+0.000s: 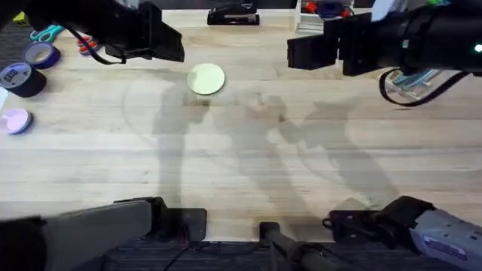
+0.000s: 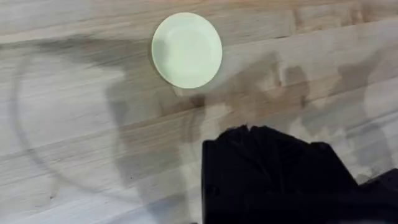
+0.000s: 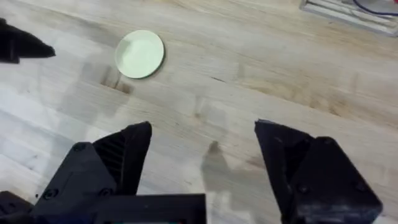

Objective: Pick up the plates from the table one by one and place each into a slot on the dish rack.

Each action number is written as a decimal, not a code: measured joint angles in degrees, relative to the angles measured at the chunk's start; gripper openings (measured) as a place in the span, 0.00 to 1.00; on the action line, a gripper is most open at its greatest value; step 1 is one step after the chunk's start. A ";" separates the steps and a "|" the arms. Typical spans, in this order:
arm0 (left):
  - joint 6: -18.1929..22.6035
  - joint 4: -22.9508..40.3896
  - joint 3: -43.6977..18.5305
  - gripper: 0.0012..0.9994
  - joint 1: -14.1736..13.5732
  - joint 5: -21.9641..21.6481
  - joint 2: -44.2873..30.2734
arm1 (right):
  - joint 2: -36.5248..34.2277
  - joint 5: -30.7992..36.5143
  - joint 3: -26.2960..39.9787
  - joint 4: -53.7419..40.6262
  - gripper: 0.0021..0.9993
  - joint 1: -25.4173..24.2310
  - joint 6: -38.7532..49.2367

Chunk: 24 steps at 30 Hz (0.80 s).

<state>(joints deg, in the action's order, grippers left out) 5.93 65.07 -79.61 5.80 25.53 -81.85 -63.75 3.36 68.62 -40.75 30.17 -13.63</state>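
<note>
A pale cream-yellow plate [image 1: 206, 79] [image 2: 186, 50] [image 3: 140, 54] lies flat on the wooden table [image 1: 241, 165], towards the far middle-left. My left gripper [image 1: 172, 45] [image 2: 250, 132] hovers above the table just left of the plate, its black fingers pressed together with nothing between them. High at the far right, my right gripper [image 1: 297, 53] [image 3: 202, 134] is open and empty, well to the right of the plate. The dish rack [image 1: 413, 89] [image 3: 348, 14] is mostly hidden under the right arm; something light blue shows at it.
Rolls of tape [image 1: 21, 79], a pink roll [image 1: 15, 120] and scissors [image 1: 45, 34] lie at the far left edge. A black object [image 1: 233, 15] sits at the back centre. The arms' bases [image 1: 392, 226] occupy the near edge.
</note>
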 joint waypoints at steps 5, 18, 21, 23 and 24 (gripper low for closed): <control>2.67 -0.15 0.00 0.04 3.26 3.80 -3.67 | 0.00 -0.01 0.00 0.00 0.99 -0.01 0.00; 6.24 -3.29 0.00 0.04 4.59 7.80 -13.87 | -0.01 -0.01 -0.02 0.00 0.99 -0.01 0.00; 6.43 -5.00 0.00 0.04 4.59 7.99 -16.00 | -0.02 -0.02 0.00 0.00 0.99 -0.01 0.00; 6.58 -5.90 0.00 0.04 4.59 8.04 -17.08 | 0.00 -0.02 0.00 0.00 0.99 -0.01 0.00; 6.60 -6.26 0.00 0.04 4.59 8.12 -17.61 | 0.00 -0.02 0.00 0.00 0.99 -0.01 0.00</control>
<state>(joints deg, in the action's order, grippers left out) 12.53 58.81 -79.61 10.39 33.65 -99.46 -63.75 3.33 68.62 -40.75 30.15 -13.63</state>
